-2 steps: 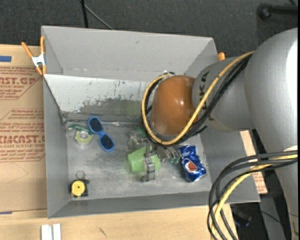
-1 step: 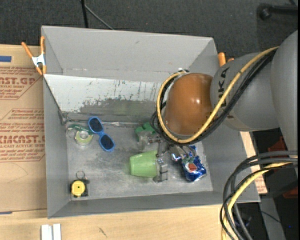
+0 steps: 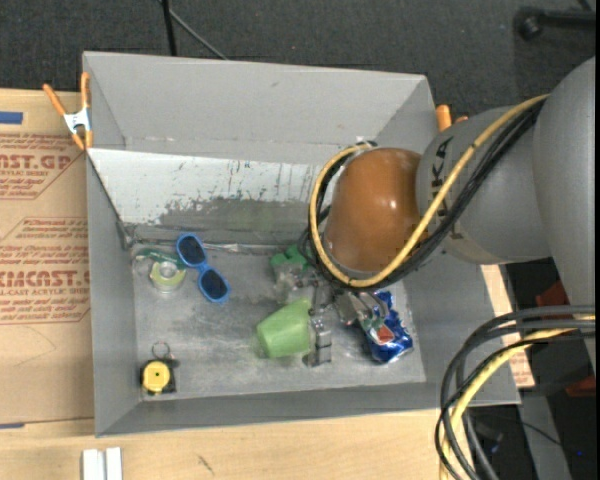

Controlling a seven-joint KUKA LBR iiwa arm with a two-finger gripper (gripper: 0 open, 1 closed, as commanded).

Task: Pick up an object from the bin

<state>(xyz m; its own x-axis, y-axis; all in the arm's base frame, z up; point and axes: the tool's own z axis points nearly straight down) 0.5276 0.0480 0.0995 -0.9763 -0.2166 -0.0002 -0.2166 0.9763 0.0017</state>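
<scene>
Hand (image 3: 322,342), grip unclear, hangs beside green cup (image 3: 283,334) near front wall (image 3: 270,408), bare floor (image 3: 215,353) leftward.

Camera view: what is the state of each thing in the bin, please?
green cup, lying on its side, beside the hand
blue sunglasses, lying flat
clear tape roll, lying flat
yellow disc, lying flat, lower-left corner
blue packet, crumpled
</scene>
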